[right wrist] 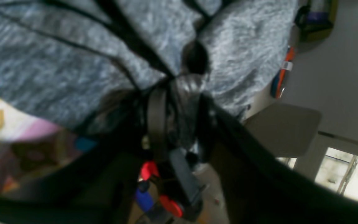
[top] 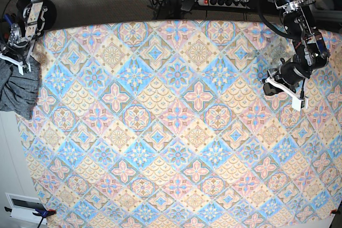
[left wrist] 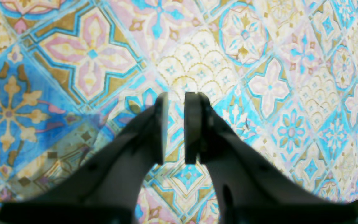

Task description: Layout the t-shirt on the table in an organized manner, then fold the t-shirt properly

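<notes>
The heathered dark-grey knit t-shirt [top: 16, 89] is found bunched in a heap at the left edge of the table [top: 176, 132], partly hanging over it, with none of it spread on the surface. The table is covered by a cloth of pastel blue, pink and cream diamond tiles with floral medallions. The right gripper [right wrist: 179, 93] is seen at that same edge, its jaws clenched on a pinched fold of the grey fabric, which is gathered into creases radiating from the grasp. The left gripper [left wrist: 176, 127] is held over bare patterned cloth near the right edge, well apart from the garment; its jaws stand close together with a narrow gap, and nothing is held between them. Layout is judged not yet begun. Risk is noted: the grasp appears to take only a small bunched fold, so the fabric could slip free when pulled, or the shirt could be dragged in as a twisted lump. The overhanging portion could slide off the edge.
</notes>
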Tool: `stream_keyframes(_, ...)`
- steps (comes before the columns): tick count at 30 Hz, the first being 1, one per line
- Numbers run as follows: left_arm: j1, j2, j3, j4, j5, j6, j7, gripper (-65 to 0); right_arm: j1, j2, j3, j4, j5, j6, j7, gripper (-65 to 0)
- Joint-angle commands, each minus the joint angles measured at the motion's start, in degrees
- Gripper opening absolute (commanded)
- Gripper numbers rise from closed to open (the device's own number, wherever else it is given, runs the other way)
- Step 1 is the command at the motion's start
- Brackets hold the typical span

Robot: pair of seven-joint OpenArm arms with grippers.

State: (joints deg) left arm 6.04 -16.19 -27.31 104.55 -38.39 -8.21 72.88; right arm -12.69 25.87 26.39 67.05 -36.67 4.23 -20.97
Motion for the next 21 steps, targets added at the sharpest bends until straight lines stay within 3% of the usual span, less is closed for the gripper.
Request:
stream_keyframes(1,-0.6,-0.7,-0.3,0.8,-0.8,-0.2,-0.8,-55.7,-0.3,1.7,0.6,0.3,-0.7,-1.1,-2.1,-52.5)
stream_keyframes(7,-0.6,-0.6,-0.3,0.8,-0.8,-0.2,-0.8,-55.7,-0.3,1.7,0.7,1.0,-0.8,-1.1,-2.1,-52.6)
stream_keyframes(18,-0.5,-0.5,-0.3,0.8,-0.7,-0.2,-0.7,-55.7,2.5,4.6,0.6,0.8,-1.1,-1.0,-2.7,-53.0)
stream_keyframes(21,0.2,-0.5,-0.3,0.8,-0.8,-0.2,-0.9,-55.7,3.5,4.8,0.6,0.9,-1.1,-0.9,-2.7,-55.6)
